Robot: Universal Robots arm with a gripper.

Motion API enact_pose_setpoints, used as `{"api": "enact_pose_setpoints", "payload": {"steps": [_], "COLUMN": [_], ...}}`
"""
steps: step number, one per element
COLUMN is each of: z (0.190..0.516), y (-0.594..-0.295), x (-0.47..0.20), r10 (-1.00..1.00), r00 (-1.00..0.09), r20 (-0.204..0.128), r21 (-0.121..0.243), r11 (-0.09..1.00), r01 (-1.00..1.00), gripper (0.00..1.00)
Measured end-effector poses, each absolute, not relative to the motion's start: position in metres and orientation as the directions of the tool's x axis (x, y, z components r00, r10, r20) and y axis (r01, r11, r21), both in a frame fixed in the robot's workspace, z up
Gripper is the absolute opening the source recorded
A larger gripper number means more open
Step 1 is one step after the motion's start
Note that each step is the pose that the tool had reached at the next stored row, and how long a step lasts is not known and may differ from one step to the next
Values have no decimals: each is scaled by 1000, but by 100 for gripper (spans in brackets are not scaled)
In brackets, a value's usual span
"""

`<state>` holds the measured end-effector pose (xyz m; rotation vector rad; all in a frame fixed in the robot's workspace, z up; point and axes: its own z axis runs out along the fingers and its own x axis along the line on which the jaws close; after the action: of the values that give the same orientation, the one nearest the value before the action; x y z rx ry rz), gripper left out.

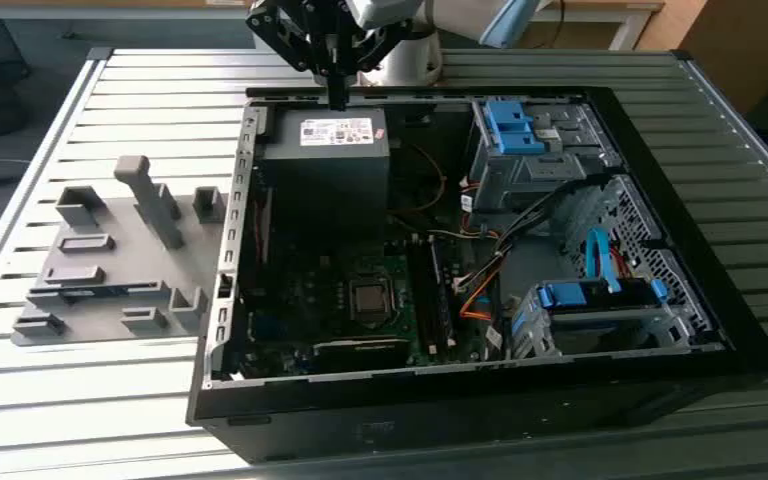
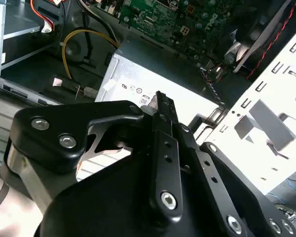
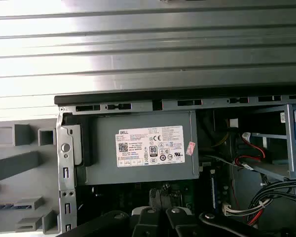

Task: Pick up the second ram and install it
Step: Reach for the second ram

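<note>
my gripper (image 1: 340, 96) hangs over the far edge of the case (image 1: 491, 372), just above the psu (image 1: 324, 160), and my fingers (image 2: 160, 116) are pressed together with nothing between them, as far as i can see. the ram (image 1: 95, 292) is not in my grasp: it is a thin blue strip lying flat in the grey holder (image 1: 104, 225), outside the case wall, well apart from my fingers and off to the exterior view's left of them, on the near side. in the first wrist view the same blue strip (image 3: 1, 206) sits low in that holder, beyond the case wall from my fingers. so i judge the pick-up has not yet been made, and the install is left too. the long dark slots (image 1: 432, 300) on the board lie inside the case, well past the psu from my fingertips; whether one of them already has a stick in it i cannot tell
</note>
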<state>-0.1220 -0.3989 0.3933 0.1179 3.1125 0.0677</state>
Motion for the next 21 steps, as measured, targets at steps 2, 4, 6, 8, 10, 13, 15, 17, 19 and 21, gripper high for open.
{"api": "enact_pose_setpoints", "payload": {"steps": [2, 4, 6, 8, 10, 13, 15, 17, 19, 21], "z": [393, 393, 393, 393, 393, 393, 393, 393, 393, 393], "y": [-399, -399, -399, -399, -399, -399, -399, -400, -400, -400], "x": [-122, -124, -124, -125, -125, -126, -127, -127, -129, -130], "r10": [76, 76, 76, 76, 76, 76, 76, 76, 76, 76], "r00": [-997, -997, -997, -997, -997, -997, -997, -997, -997, -997], "r20": [-24, -24, -24, -24, -24, -24, -24, -24, -25, -24], "r21": [44, 44, 44, 44, 44, 44, 44, 44, 44, 44], "r11": [996, 996, 996, 996, 996, 996, 996, 996, 996, 996], "r01": [75, 75, 75, 75, 75, 75, 75, 75, 75, 75], "gripper": [11, 11, 11, 11, 11, 11, 11, 11, 11, 11]}}
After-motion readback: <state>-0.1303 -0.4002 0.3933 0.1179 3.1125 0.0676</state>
